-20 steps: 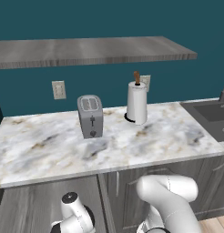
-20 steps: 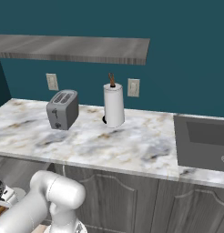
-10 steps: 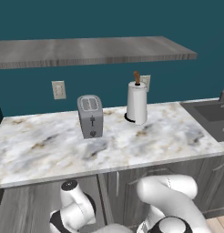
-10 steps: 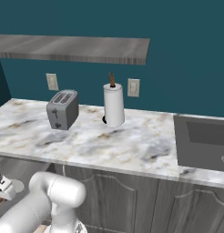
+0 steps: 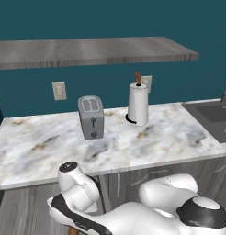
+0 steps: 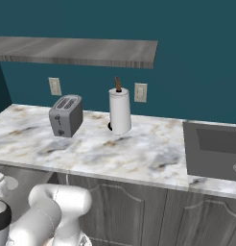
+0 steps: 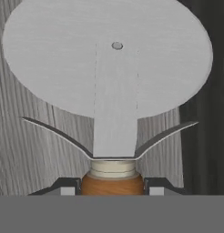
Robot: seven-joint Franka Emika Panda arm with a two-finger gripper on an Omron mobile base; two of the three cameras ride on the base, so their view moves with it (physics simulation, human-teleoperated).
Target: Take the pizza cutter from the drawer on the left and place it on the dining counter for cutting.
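In the hand view, the pizza cutter (image 7: 109, 59) stands straight up from my gripper (image 7: 112, 186). Its round grey blade is very close to the camera, with a curved guard below it. The brown wooden handle sits between the two dark fingertips (image 7: 63, 189), which are shut on it. Behind the blade is dark grey wood-grain cabinet front; I cannot tell whether it is the drawer. In the left base view the arm (image 5: 78, 183) hangs low in front of the cabinets under the counter edge. The dining counter is out of view.
A marble counter (image 5: 50, 151) holds a grey toaster (image 5: 91, 117) and a white paper towel roll (image 5: 138, 103) on a brown-tipped holder. A dark sink (image 6: 216, 149) lies at the right end. A grey shelf (image 5: 87, 50) runs along the teal wall above.
The arm's wrist has risen in front of the cabinets, carrying the cutter with it. The grip has not changed.
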